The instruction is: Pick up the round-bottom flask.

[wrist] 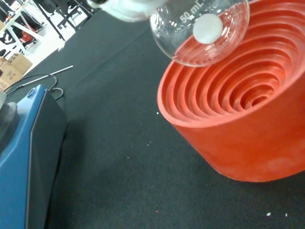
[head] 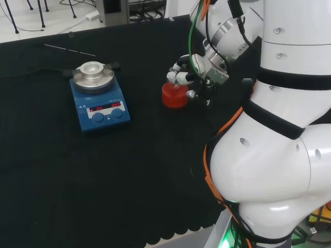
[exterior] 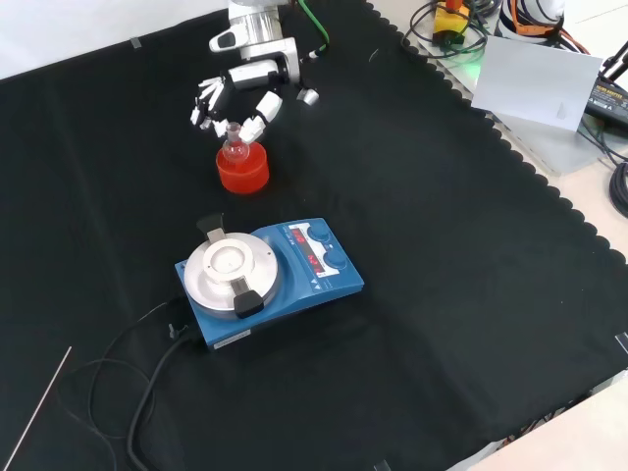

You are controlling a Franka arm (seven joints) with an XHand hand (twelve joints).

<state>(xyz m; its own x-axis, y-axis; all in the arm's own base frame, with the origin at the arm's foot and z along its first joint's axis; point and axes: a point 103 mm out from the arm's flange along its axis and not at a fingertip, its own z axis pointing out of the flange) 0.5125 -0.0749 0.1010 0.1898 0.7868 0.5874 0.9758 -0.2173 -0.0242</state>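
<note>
A small clear round-bottom flask point(exterior: 235, 150) with a round white spot printed on its glass sits at the top of a red ribbed ring stand point(exterior: 242, 173). In the wrist view the flask's bulb point(wrist: 200, 33) hangs just above the stand's ribbed hollow point(wrist: 238, 114), off-centre toward its rim. The black and white hand point(exterior: 243, 90) is directly above the flask, fingers curled down around its neck. In the head view the hand point(head: 184, 73) covers the top of the stand point(head: 175, 96).
A blue magnetic stirrer with a round metal plate point(head: 99, 96) point(exterior: 270, 270) stands close to the stand, and its dark side shows in the wrist view point(wrist: 28, 157). Its black cable point(exterior: 137, 383) loops on the cloth. A thin rod point(head: 70, 50) lies farther off.
</note>
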